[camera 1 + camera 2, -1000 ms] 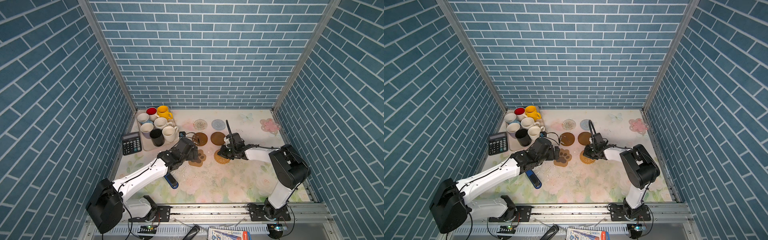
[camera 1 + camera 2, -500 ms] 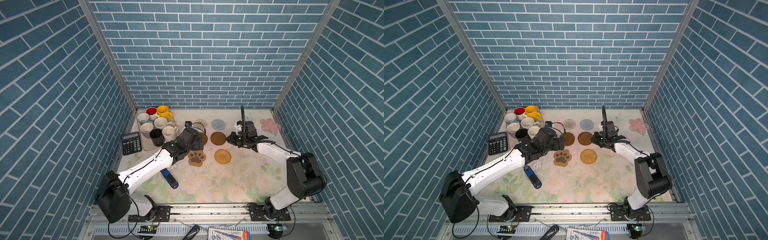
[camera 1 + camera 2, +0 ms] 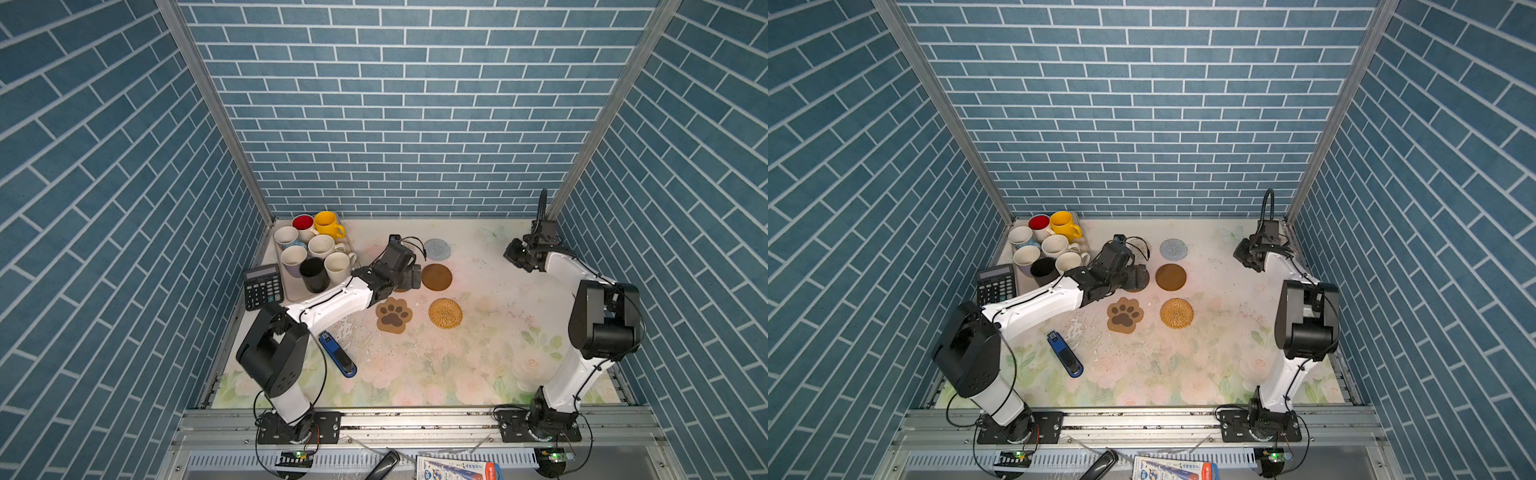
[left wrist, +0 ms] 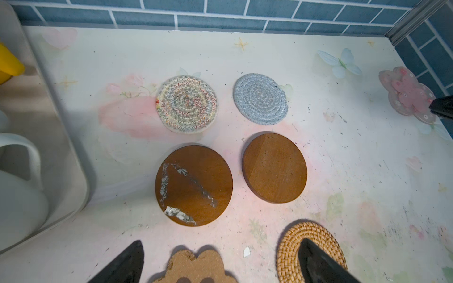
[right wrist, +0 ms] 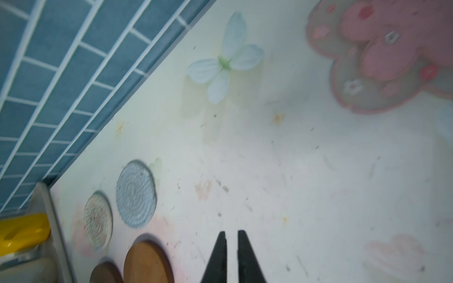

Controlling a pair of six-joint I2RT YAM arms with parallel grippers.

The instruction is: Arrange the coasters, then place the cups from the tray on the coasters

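Tray at 10 o'clock on the table, all seven cups packed on it. Left gripper hangs spread wide and empty above one brown disc. Right gripper, barely cracked apart and holding nothing, is near the pink flower coaster at 2 o'clock. Six small coasters sit two-by-three mid-table, toward 12 o'clock.

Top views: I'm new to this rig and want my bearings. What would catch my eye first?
The crowd of mugs on the tray at the far left, the yellow mug brightest. Next, six coasters in a neat two-column grid mid-table, from the light blue woven coaster down to the paw-shaped coaster, with the left gripper open over them.
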